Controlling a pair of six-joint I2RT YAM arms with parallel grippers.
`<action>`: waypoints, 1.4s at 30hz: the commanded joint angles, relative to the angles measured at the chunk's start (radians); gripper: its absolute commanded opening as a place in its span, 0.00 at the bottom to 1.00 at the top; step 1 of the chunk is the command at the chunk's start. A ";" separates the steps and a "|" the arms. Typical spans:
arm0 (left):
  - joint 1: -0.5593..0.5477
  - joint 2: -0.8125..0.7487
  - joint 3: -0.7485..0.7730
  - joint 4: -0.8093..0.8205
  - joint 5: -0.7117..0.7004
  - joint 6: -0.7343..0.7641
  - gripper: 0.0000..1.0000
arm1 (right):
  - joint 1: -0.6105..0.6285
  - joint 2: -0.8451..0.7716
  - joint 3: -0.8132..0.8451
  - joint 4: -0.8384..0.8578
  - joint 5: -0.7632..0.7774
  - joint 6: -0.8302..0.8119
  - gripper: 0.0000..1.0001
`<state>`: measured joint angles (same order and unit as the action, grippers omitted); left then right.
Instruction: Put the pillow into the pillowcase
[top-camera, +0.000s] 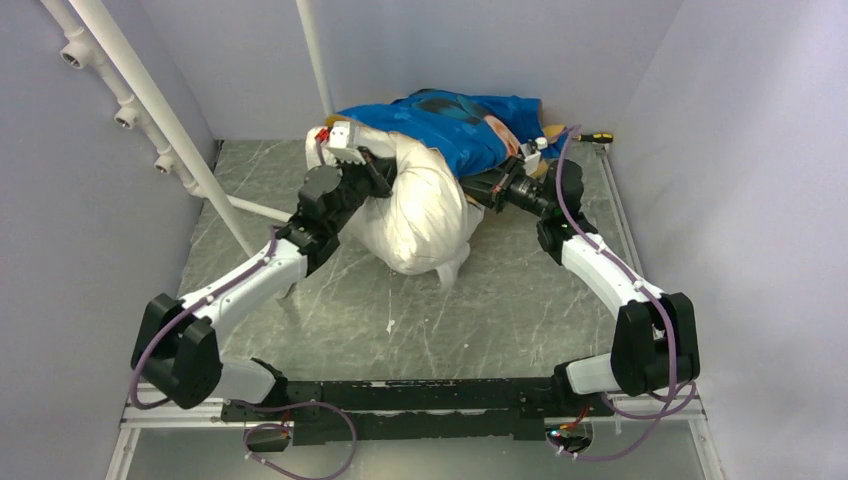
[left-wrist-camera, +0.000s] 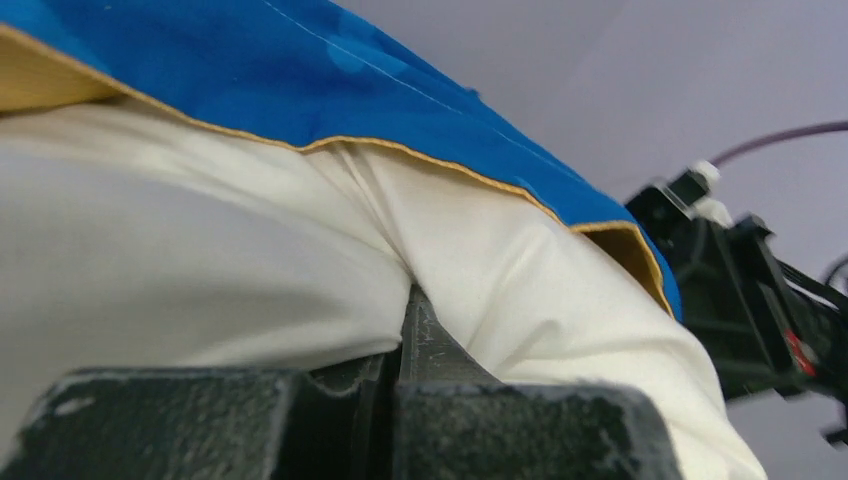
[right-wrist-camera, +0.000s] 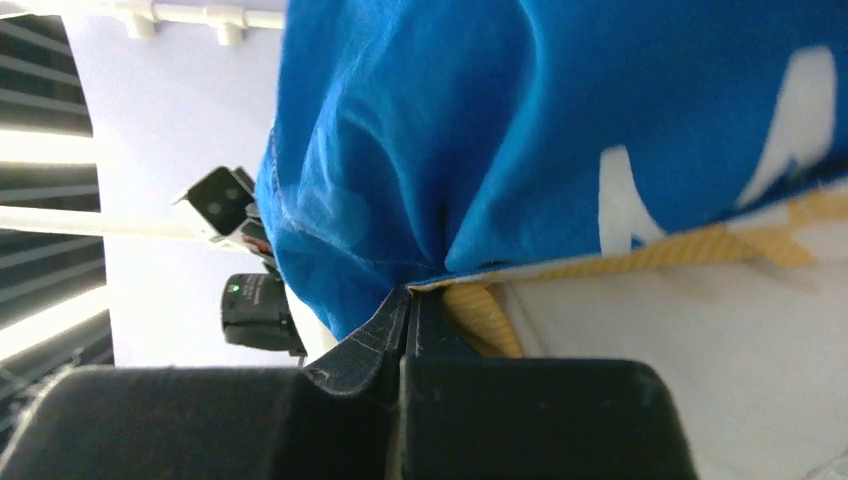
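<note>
The plump white pillow (top-camera: 415, 215) is held up over mid-table, its far end inside the blue pillowcase (top-camera: 455, 125). My left gripper (top-camera: 385, 172) is shut on a fold of the pillow's white fabric (left-wrist-camera: 300, 260) just below the pillowcase's orange-edged opening (left-wrist-camera: 420, 150). My right gripper (top-camera: 480, 185) is shut on the pillowcase's hem (right-wrist-camera: 420, 270), where blue outer cloth meets the yellow-orange lining (right-wrist-camera: 480, 320). The white pillow shows under that hem in the right wrist view (right-wrist-camera: 680, 330). The near end of the pillow sticks out of the case toward me.
The grey marbled table (top-camera: 500, 310) is walled on three sides. White pipes (top-camera: 160, 110) slant at the left, one upright (top-camera: 315, 55) behind. A yellow-handled tool (top-camera: 597, 135) lies at the back right. The right arm's wrist (left-wrist-camera: 740, 280) shows in the left wrist view.
</note>
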<state>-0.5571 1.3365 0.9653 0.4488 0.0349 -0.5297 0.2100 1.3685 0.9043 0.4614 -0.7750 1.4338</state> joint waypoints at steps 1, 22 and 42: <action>-0.107 0.117 0.096 0.018 -0.121 0.133 0.00 | 0.158 -0.075 0.143 0.153 -0.136 0.112 0.00; -0.121 0.349 0.195 -0.160 -0.369 0.170 0.00 | 0.255 -0.154 0.407 -0.086 -0.083 -0.004 0.00; -0.057 -0.036 0.369 -1.257 -0.086 -0.059 0.96 | 0.129 -0.162 0.077 -0.298 -0.028 -0.288 0.00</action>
<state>-0.6483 1.3037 1.2850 -0.3977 -0.1909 -0.4232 0.3573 1.2240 0.9722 0.0689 -0.7708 1.1709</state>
